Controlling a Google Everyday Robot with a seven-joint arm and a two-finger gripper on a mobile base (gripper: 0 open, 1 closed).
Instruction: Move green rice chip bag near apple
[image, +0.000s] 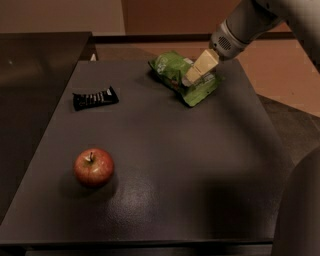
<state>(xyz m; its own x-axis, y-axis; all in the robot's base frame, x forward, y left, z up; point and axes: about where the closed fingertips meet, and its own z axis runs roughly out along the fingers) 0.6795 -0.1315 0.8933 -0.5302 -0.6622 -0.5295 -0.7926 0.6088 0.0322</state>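
The green rice chip bag (175, 70) lies crinkled at the far middle-right of the dark table (200, 165). My gripper (200, 68) comes down from the upper right and sits over the middle of the bag, covering part of its white label. The red apple (94, 167) stands upright at the near left of the table, far from the bag and the gripper.
A small black wrapped bar (95, 98) lies at the far left of the table, left of the bag and behind the apple. A dark counter (35, 65) adjoins the table on the left. The table's right edge drops to a tan floor (285, 75).
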